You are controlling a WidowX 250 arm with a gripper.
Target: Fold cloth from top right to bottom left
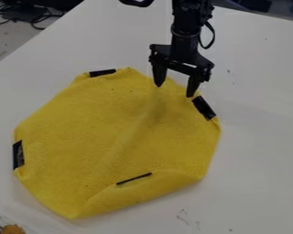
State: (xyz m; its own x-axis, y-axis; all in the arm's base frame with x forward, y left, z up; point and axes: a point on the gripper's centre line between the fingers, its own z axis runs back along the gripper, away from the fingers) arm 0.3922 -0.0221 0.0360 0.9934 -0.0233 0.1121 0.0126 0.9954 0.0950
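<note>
White table. Yellow cloth spread mid-table, bottom edge curled up. Black hand over its upper right edge, fingers wide apart, nothing gripped. Risk: closing too high, tips skim the thin fabric, fold never starts.

The hand hangs down, its two fingers spread apart.

The yellow cloth looks soft and matt, with a slightly rough, fuzzy face. The black strips along its border look smooth. The white tabletop appears smooth, and its finish is rather matt.
</note>
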